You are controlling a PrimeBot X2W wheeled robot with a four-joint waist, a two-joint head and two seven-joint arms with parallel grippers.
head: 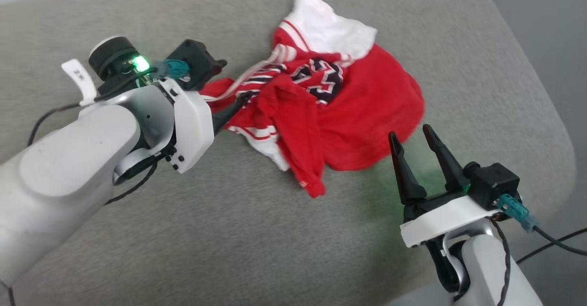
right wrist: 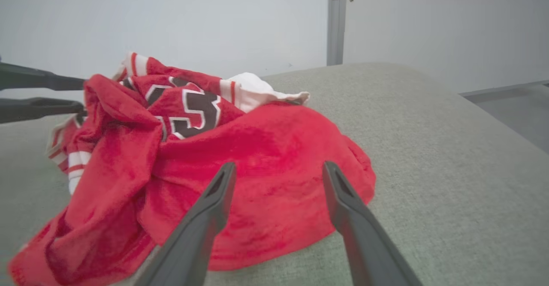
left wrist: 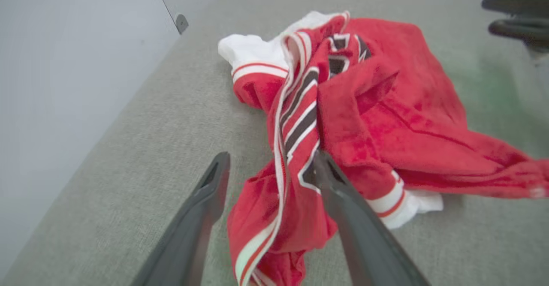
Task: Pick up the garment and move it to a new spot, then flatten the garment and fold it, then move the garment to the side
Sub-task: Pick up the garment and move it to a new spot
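Shirt (head: 367, 108) crumpled on grey cushion (head: 229, 232). I see left hand (left wrist: 272, 157) spread, striped fold between its fingers. Right hand (head: 409, 134) spread, just beside red hem, not touching.

Red garment (head: 367, 113) with white sleeves, red-white striped trim, black-and-white lettering, grey fabric surface (head: 229, 232)

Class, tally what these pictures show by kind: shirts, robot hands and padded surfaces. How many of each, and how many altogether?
Shirt: 1
Hands: 2 (left hand, right hand)
Grey pad: 1
Total: 4
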